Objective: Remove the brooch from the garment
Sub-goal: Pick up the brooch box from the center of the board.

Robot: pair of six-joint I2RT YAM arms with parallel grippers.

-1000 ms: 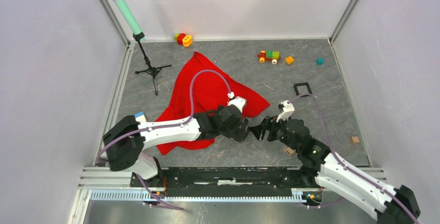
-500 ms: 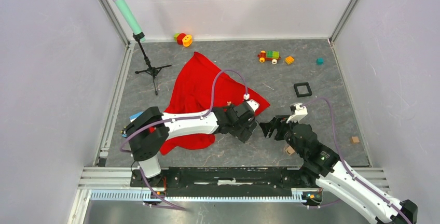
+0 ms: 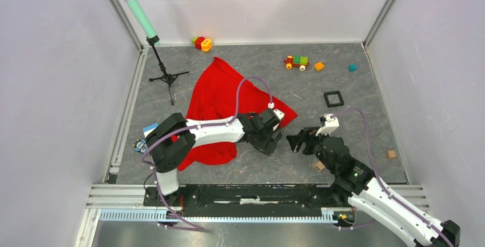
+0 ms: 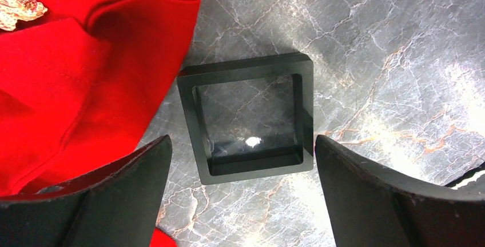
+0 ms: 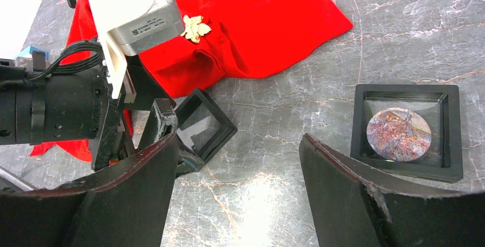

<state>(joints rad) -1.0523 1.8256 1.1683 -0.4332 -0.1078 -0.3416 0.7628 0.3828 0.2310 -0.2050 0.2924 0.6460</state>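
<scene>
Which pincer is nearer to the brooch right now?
Left. The left pincer hovers open over a black tray beside the garment's edge, close to the brooch; the right pincer hangs beyond that tray, farther off.

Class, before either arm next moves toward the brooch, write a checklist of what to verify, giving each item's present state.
1. Brooch visible on the garment: ok.
2. Left tool open: ok.
3. Right tool open: ok.
4. Left tool lined up on the brooch: not ok; it frames the empty black tray.
5. Brooch's fastening undone: cannot tell.
</scene>
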